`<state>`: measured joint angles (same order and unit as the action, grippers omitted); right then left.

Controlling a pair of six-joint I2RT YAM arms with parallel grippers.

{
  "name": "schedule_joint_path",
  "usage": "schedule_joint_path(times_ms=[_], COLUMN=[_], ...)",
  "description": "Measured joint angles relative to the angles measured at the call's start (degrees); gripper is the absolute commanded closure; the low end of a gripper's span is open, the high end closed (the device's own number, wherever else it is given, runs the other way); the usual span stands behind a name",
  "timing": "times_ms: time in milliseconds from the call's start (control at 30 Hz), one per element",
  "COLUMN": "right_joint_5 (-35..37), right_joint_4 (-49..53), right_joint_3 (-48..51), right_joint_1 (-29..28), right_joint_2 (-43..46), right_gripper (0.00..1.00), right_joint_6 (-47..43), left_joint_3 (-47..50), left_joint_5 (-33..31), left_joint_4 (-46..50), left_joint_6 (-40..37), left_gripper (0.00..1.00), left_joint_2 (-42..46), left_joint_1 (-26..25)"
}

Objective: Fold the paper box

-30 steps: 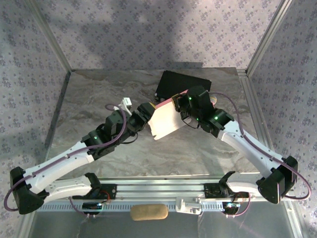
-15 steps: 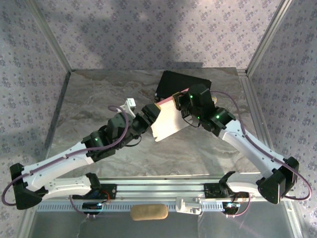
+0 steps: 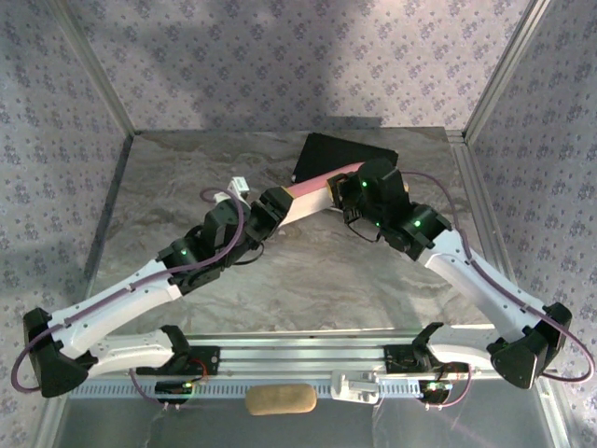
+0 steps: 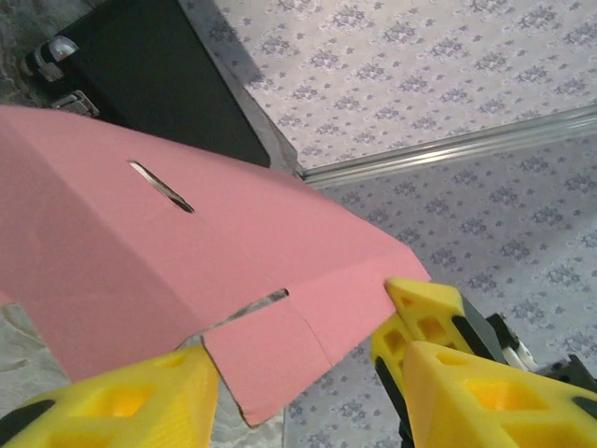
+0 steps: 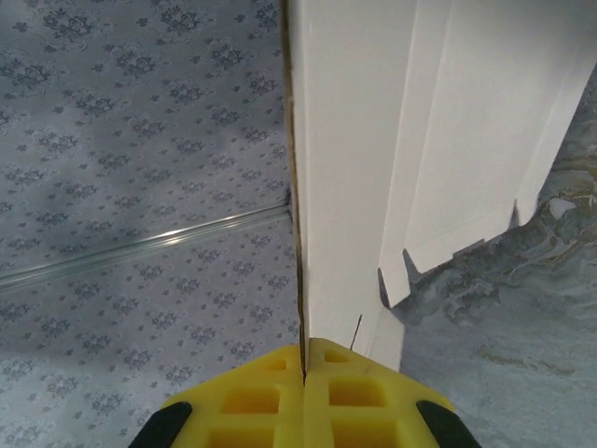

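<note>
- A robot lab cell — a boxed-in test rig.
- Patterned walls [image 3: 280, 56] stand in an aluminium frame [image 3: 502, 73].
- The left arm [image 3: 121, 303] and right arm [image 3: 476, 275] are bolted to a rail [image 3: 298, 359] at the near edge of the marble-look surface [image 3: 308, 289].

The salmon-pink paper box [image 3: 308, 194], pale inside, slotted and partly folded, spans tilted between both arms, one edge pinched in the right end effector [image 5: 304, 359], its flapped end between the left end effector's [image 4: 298, 331] fingers.

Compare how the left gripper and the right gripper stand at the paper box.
The right gripper is shut, pinching an edge of the paper box; the left gripper is open, a box flap between its fingers. The right gripper faces the box's pale inside, the left gripper its pink outside. Both have yellow fingers.
</note>
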<state>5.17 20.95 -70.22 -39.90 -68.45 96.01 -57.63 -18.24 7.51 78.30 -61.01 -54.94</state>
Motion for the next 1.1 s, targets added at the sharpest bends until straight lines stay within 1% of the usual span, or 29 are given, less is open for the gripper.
schedule_joint_path(times_ms=[200, 400, 500, 733, 967, 1033, 1100], right_joint_5=[0.02, 0.04, 0.04, 0.04, -0.02, -0.17, -0.26], right_joint_4=[0.37, 0.31, 0.31, 0.35, 0.31, 0.33, 0.33], right_joint_3=[-0.24, -0.24, -0.24, -0.46, -1.42, -1.73, -2.08], right_joint_1=[-0.28, -0.55, -0.55, -0.52, -0.35, -0.35, -0.35], right_joint_2=[0.2, 0.22, 0.22, 0.2, -0.5, -0.83, -1.18], right_gripper=[1.0, 1.0, 1.0, 1.0, 1.0, 1.0, 1.0], right_joint_6=[0.22, 0.42, 0.63, 0.63, 0.63, 0.63, 0.63], left_joint_3=[-0.24, -0.42, -0.42, -0.44, -1.18, -1.73, -2.27], left_joint_5=[0.48, 0.85, 1.05, 2.45, 4.7, 5.25, 5.64], left_joint_4=[1.68, 2.73, 3.48, 4.59, 6.82, 7.89, 9.01], left_joint_6=[-0.9, -1.73, -2.23, -2.89, -5.25, -6.01, -6.88], left_gripper=[0.53, 0.68, 0.71, 0.75, 0.77, 0.73, 0.67], left_joint_2=[1.03, 1.38, 1.38, 1.36, 1.33, 1.31, 1.2], left_joint_1=[1.4, 2.12, 2.36, 2.45, 2.45, 2.38, 2.27])
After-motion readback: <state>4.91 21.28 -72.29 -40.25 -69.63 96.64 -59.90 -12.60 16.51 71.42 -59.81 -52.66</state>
